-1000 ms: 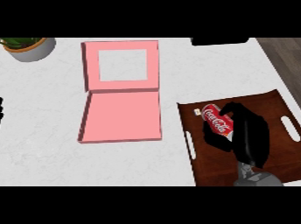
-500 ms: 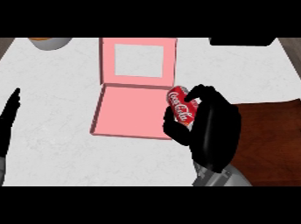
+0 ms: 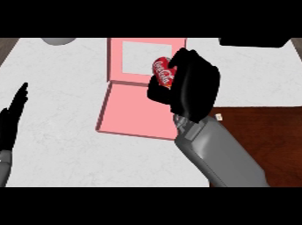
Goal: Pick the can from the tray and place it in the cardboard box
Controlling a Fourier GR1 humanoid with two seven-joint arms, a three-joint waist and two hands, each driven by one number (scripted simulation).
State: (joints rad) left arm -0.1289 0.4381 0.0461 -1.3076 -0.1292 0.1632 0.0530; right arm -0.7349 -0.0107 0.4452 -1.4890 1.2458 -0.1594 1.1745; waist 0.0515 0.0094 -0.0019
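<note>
In the head view you see your right hand over the right edge of the pink cardboard box, with its grey forearm running down to the near right. Its fingers and thumb are curled round the red can, which shows at the hand's far left side with white lettering on it; part of the can is hidden behind the black hand. The can sits over the box's far, open part, close to its right wall, and you cannot tell from this view whether it touches the box or is held above it.

The box lies in two pink sections: the far one is a frame with the white counter showing through it, and the near one is the box's shallow pink base.

The brown tray is at the near right, beside the forearm and to the right of the box.

Your left hand shows at the left edge, fingers straight and pointing away from you, holding nothing and resting well apart from the box.

A grey round object sits at the far left edge, and a dark object at the far right.
</note>
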